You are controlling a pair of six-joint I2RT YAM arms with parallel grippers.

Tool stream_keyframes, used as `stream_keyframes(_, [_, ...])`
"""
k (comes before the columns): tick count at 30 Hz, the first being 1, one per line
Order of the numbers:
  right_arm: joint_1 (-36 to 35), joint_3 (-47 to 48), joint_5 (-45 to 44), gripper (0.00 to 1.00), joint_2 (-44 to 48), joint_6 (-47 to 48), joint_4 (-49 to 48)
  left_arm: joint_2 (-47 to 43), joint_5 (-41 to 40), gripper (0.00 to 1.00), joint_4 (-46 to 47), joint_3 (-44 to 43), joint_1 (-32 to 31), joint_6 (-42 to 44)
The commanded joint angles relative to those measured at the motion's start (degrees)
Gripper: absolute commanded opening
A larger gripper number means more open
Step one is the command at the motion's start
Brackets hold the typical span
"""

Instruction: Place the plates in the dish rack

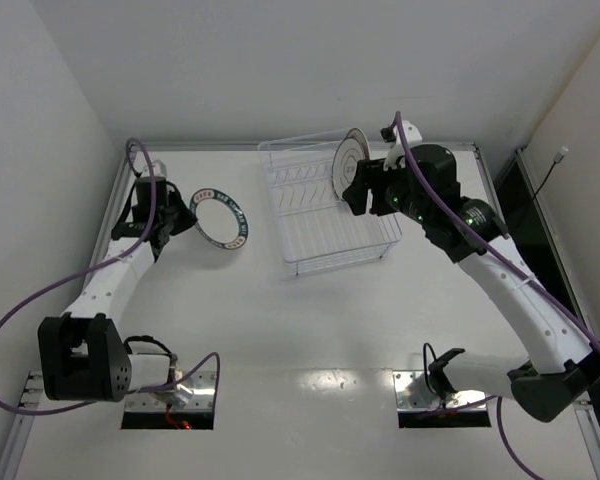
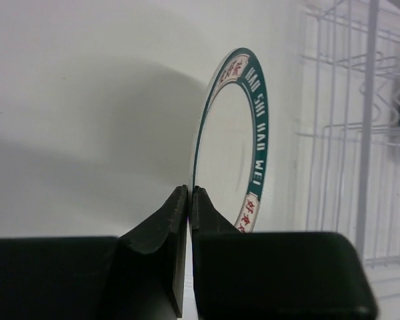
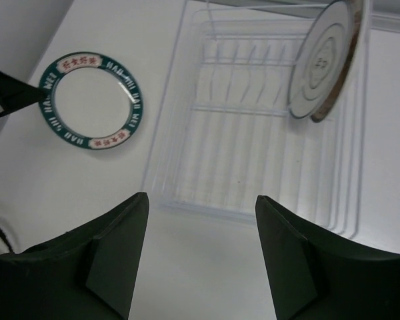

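Observation:
A white plate with a dark teal patterned rim (image 1: 223,217) is left of the dish rack (image 1: 325,235), held up off the table. My left gripper (image 1: 177,215) is shut on its left rim. In the left wrist view the plate (image 2: 257,133) stands edge-on, its rim pinched between my fingertips (image 2: 180,200). A greyish plate (image 1: 348,165) stands upright in the rack's back right slots. My right gripper (image 1: 358,195) hovers over the rack, open and holding nothing. The right wrist view shows the rack (image 3: 253,133), the greyish plate (image 3: 323,60) and the teal plate (image 3: 91,100).
White walls close in the table on the left, back and right. A metal frame (image 1: 115,215) runs along the table's edges. Two arm bases with cables (image 1: 170,395) (image 1: 440,390) sit at the near edge. The rack's wire side (image 2: 370,133) is right of the held plate.

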State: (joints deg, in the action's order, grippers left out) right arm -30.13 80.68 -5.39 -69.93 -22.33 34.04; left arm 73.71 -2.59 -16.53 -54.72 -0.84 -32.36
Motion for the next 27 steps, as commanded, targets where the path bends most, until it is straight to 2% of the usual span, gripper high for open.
stream_keyframes(1, [0.25, -3.24, 10.27, 0.63, 1.20, -2.72, -5.73, -6.73, 10.19, 0.00, 8.97, 2.07, 3.64, -2.62])
stream_keyframes(4, [0.77, -7.72, 16.62, 0.63, 0.59, -5.69, -10.74, -9.98, 16.72, 0.00, 11.95, 3.74, 7.15, -6.47])
stream_keyframes(7, [0.77, -13.78, 28.28, 0.65, -0.64, -10.61, -20.21, -11.40, 23.23, 0.00, 13.28, 1.73, 8.22, -7.81])
stream_keyframes(10, [0.77, -19.24, 34.54, 0.72, -1.96, -16.23, -30.59, -10.87, 29.82, 0.00, 15.12, 1.02, 8.22, -9.90])
stream_keyframes(13, [1.30, -22.67, 39.21, 0.72, -4.77, -20.19, -39.12, -10.87, 37.29, 0.00, 21.44, 3.46, 8.22, -14.37])
stream_keyframes(16, [1.30, -23.81, 41.68, 0.73, -8.28, -22.05, -45.26, -9.12, 45.20, 0.00, 28.47, 4.53, 8.22, -17.47])
stream_keyframes(27, [0.69, -23.91, 42.30, 0.75, -17.42, -26.01, -55.84, -4.54, 51.98, 0.00, 34.28, 7.61, 6.03, -19.23])
